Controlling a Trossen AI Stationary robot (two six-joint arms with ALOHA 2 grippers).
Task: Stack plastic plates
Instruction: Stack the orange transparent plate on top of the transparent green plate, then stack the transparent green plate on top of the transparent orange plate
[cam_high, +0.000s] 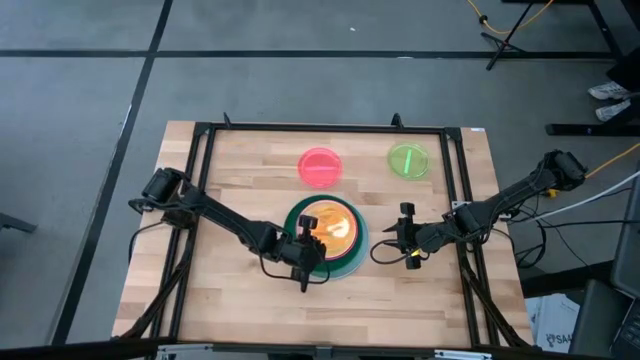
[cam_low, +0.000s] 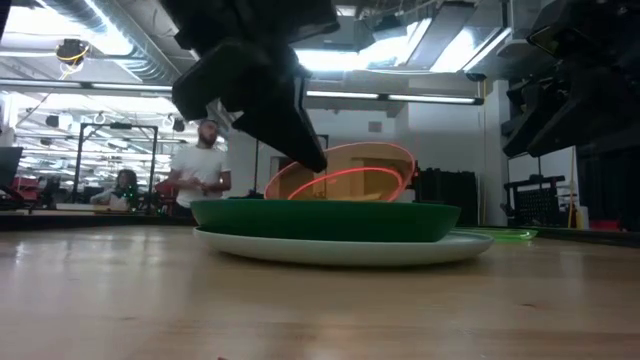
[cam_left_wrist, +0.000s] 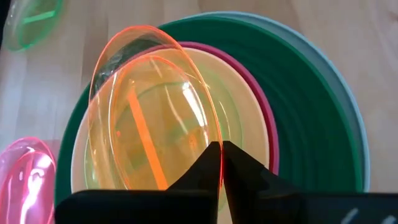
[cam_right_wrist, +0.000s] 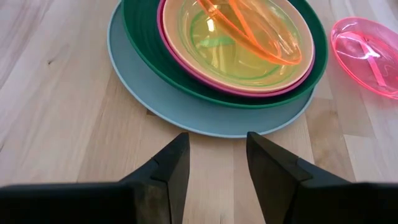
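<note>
Your left gripper (cam_left_wrist: 221, 163) pinches the orange plate (cam_left_wrist: 152, 106) by its rim — tilted over the stack (cam_high: 357, 252) mid-table; your right gripper (cam_right_wrist: 216, 163) waits just beside, fingers apart.

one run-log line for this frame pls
left pincer: shut on small translucent orange plastic plate, tilted over the stack | right pincer: open, idle beside pale blue bottom plate | pink, neon green plates: unstacked

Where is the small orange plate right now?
High view, table centre: the orange plate is tilted over the plate stack, pinched at its rim by the left gripper.
</note>
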